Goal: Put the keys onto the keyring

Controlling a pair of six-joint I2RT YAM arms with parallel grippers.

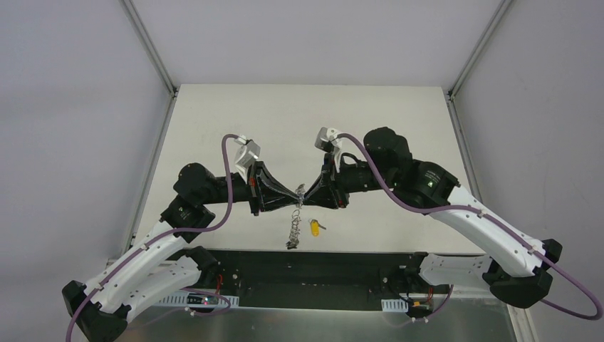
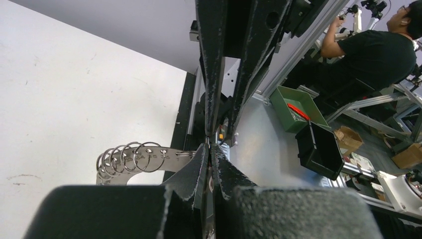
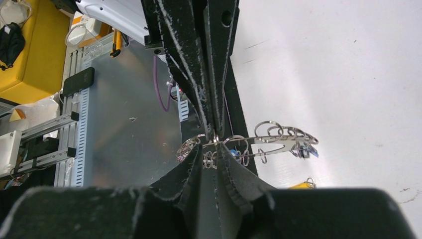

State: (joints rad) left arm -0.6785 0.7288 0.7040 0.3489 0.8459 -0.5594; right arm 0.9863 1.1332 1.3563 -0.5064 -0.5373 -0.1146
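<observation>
between the pinching left tool (image 1: pixel 294 196) and right tool (image 1: pixel 308 194) hangs the keyring (image 1: pixel 293 231).

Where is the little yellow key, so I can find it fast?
On the white table, the black left claw and right claw meet, both pinching a silvery wire keyring fringed with little loops. Beside that ring, on the right arm's side, lies a small metal key with a yellow plastic head. It is the only yellow thing on the table.
</observation>
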